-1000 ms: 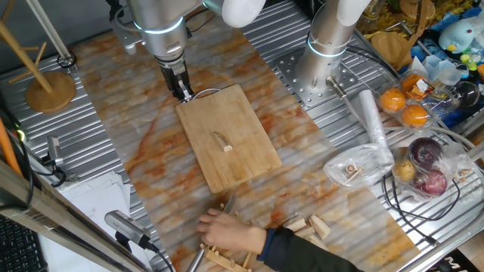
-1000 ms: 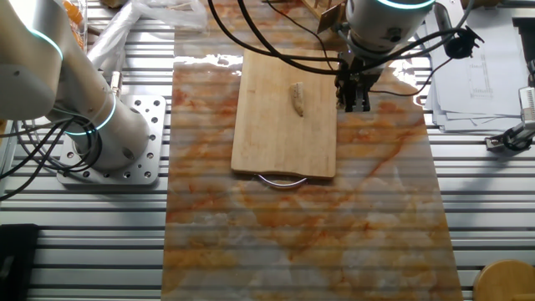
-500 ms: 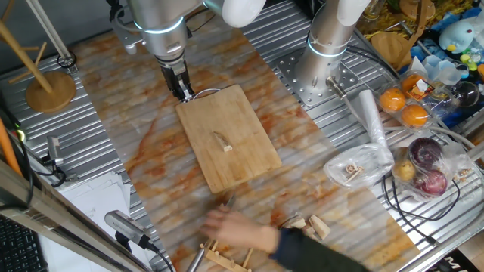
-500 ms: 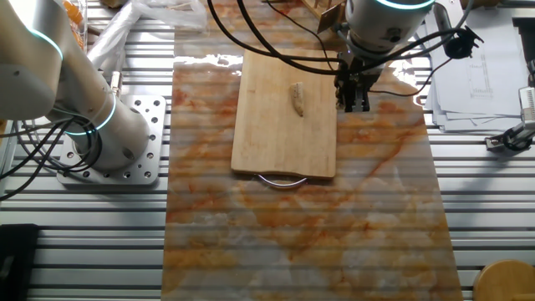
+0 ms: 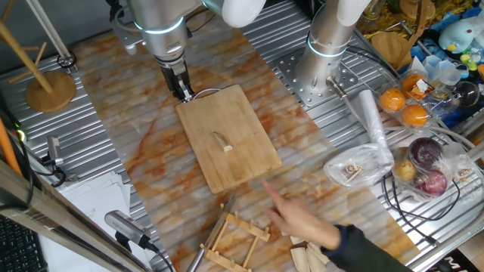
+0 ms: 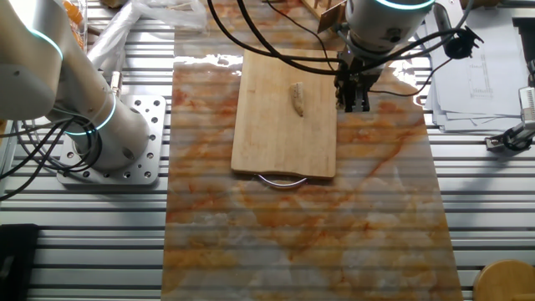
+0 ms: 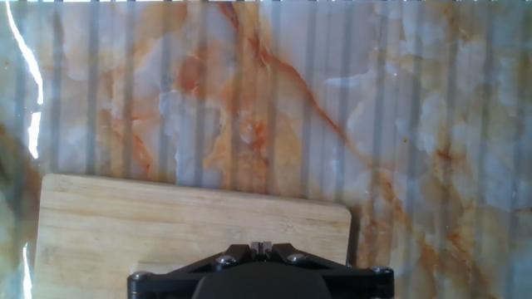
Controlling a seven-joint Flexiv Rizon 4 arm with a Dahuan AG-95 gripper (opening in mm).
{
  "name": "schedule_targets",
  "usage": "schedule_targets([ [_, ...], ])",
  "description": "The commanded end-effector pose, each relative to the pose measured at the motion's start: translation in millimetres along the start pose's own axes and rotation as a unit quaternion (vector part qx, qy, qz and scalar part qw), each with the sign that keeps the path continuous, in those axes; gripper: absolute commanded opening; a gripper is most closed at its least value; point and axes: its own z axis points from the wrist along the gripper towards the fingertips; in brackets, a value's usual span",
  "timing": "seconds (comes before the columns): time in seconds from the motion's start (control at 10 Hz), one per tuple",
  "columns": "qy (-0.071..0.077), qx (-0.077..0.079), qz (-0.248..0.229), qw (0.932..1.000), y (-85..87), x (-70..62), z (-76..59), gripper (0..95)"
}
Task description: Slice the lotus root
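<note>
1. While the robot's black two-finger gripper [image 5: 181, 92] hangs just off one edge of the pale rectangular wooden cutting board [image 5: 240, 159], its fingers look close together with nothing between them; the hand view shows them closed together.
2. The small pale beige stubby lotus root [image 5: 222, 142] lies whole near the middle of the board, on its side, well apart from the gripper; the other fixed view shows it [image 6: 298, 98] lengthwise along the board.
3. No cut slices are visible, so slicing seems not yet begun.
4. A person's hand in a dark sleeve [image 5: 301, 217] reaches over the marbled orange-and-white table [image 5: 144, 143] near a small wooden rack [image 5: 236, 243], clear of the board.
5. Handling, as a judgement: the root looks light, stiff and crisp, yet rounded, so it may roll or skid on the smooth wood under a blade. Holding it across its middle or far end, pressing down, would steady it; thin slices would likely snap easily.
6. A knife lies beside the small wooden rack.
</note>
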Motion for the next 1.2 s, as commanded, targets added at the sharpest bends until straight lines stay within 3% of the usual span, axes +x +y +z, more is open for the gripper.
schedule_targets([
  [0.1, -0.001, -0.007, -0.016, 0.9998, 12.1, -2.6, 4.5, 0.0],
  [0.8, -0.005, -0.024, -0.080, 0.9965, 54.9, -2.7, 0.3, 0.0],
  [1.2, -0.005, -0.018, -0.079, 0.9967, 77.7, -13.7, 1.4, 0.0],
])
